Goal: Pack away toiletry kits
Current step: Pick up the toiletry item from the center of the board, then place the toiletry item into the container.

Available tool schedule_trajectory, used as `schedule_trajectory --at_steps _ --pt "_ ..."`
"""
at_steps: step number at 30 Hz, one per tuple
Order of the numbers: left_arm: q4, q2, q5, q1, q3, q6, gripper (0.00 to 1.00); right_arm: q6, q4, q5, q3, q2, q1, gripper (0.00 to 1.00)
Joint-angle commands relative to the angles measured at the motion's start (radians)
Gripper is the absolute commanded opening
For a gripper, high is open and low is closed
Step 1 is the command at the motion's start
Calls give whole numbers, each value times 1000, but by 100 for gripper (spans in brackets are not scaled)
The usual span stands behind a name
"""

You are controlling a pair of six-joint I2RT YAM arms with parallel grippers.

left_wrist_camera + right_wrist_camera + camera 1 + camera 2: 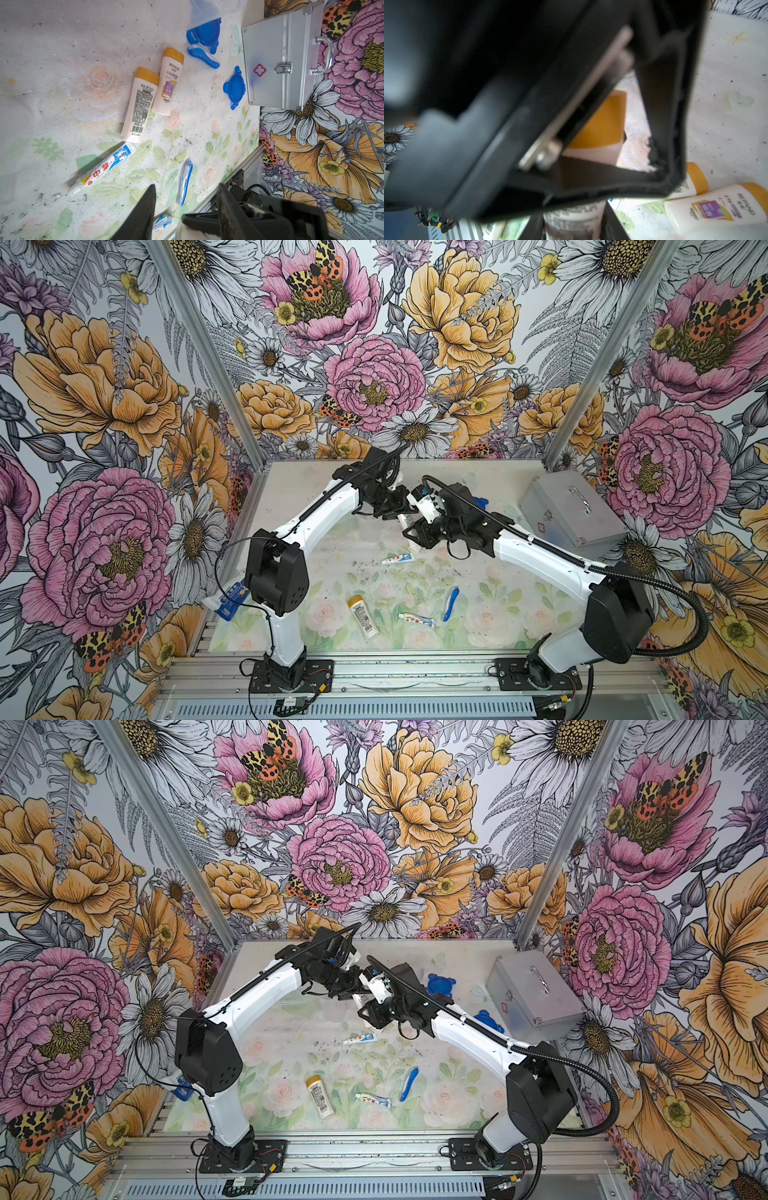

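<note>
Nearest, an orange-capped bottle [363, 616], a toothpaste tube [417, 619] and a blue toothbrush [451, 603] lie apart on the bench [519, 614]. Mid-bench, the right tool [571, 212] clamps a second bottle [600, 124] by its body. The left tool [186, 187], fingers partly apart, meets its cap end; whether it grips cannot be told. Farther back lies a blue lid [440, 984].

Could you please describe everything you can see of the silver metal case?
The silver metal case looks like aluminium, with ribbed edges, a curved metal handle, a clasp latch and a red cross badge. It is shut, handle side up, at the far right corner of the table by the flowered wall. A blue lid lies close beside it; whether they touch is unclear.
</note>
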Motion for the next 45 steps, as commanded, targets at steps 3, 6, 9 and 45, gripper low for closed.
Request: schedule_trajectory --at_steps 3,6,9,45 --pt "37 -63 14 23 -35 -5 31 29 88 -35 49 25 -17 27" --pt "45 -99 12 49 -61 -8 19 34 104 -47 63 42 -22 28" --pt "43 -127 7 75 -76 -3 11 39 105 -57 80 62 -25 33" --pt "242 -80 -785 42 -68 347 4 257 -401 258 238 330 -177 67"
